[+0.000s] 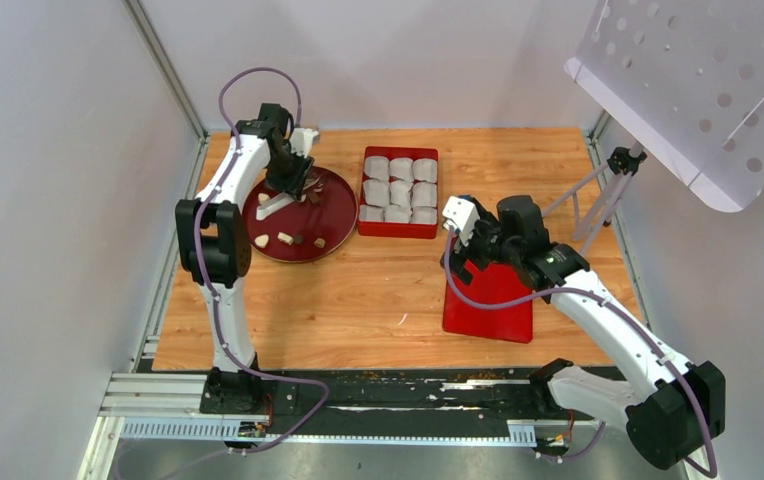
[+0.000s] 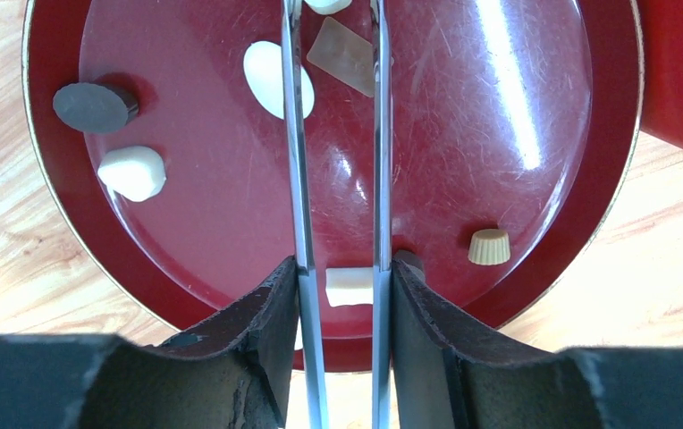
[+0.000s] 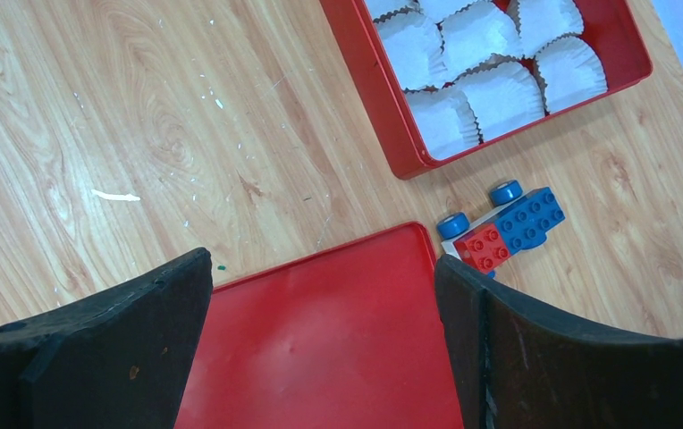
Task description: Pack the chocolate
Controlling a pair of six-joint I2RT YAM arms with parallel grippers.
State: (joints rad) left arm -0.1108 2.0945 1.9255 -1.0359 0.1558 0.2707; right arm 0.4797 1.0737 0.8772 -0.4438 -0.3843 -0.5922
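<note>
The chocolate lies loose on a dark red plate (image 1: 336, 205) (image 2: 543, 134): a dark round piece (image 2: 94, 107), a white lump (image 2: 132, 172), a white oval (image 2: 271, 76), a tan slab (image 2: 342, 55) and a tan cup-shaped piece (image 2: 489, 247). My left gripper (image 1: 293, 180) (image 2: 342, 268) is shut on metal tongs (image 2: 298, 179), whose two blades reach across the plate. A white block of chocolate (image 2: 349, 286) shows between the blades, and another white piece (image 2: 324, 4) sits at their far end. My right gripper (image 1: 458, 225) (image 3: 324, 277) stands open over a flat red lid (image 3: 338, 349).
A red box (image 1: 399, 230) (image 3: 383, 125) of white paper cups (image 3: 485, 89) stands right of the plate. The red lid (image 1: 488, 310) lies at front right, with a red and blue toy block car (image 3: 508, 228) beside it. A tripod (image 1: 608, 195) stands at the right edge.
</note>
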